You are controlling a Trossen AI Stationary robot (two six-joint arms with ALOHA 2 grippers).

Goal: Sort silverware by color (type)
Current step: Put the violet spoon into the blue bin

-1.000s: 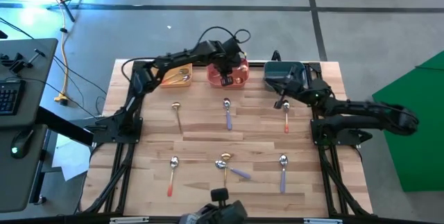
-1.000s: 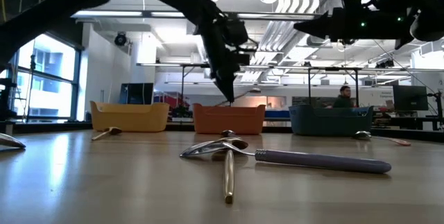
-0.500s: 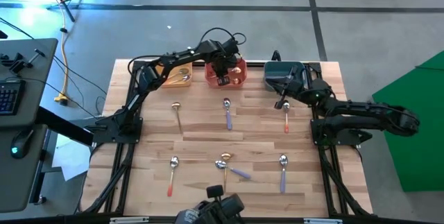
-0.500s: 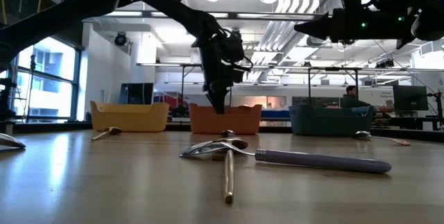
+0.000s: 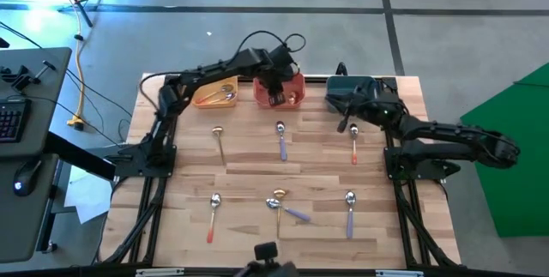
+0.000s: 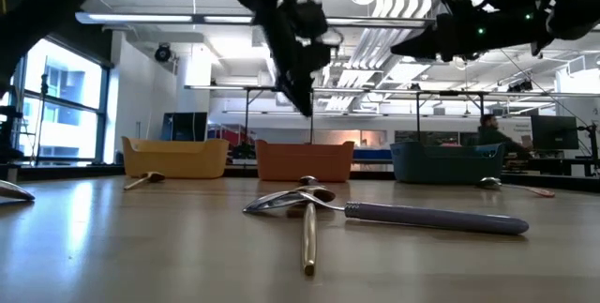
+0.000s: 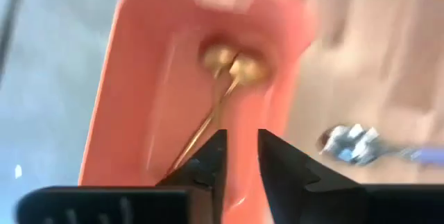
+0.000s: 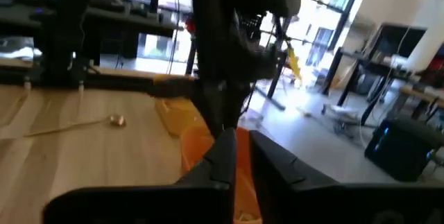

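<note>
A pale planked worktop [image 5: 257, 161] stands on grey floor, with an office-like room beyond. Spoons [image 5: 281, 140] lie scattered; gold ones, seemingly two, sit in the red bin [image 7: 173, 92]. The left pincer [image 7: 239, 156] hovers above, slightly parted, empty. The right pincer [image 8: 241, 156] by the teal bin [image 5: 345, 88] is barely parted, empty.

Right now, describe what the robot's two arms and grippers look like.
Both arms are black, jointed and slim. The left arm carries a looping black cable above its wrist. The right arm ends in a bulky rounded shoulder section, with small green lights glowing on it in the low view. The left gripper and the right gripper each have two dark, wedge-shaped fingers tapering to narrow tips.
</note>
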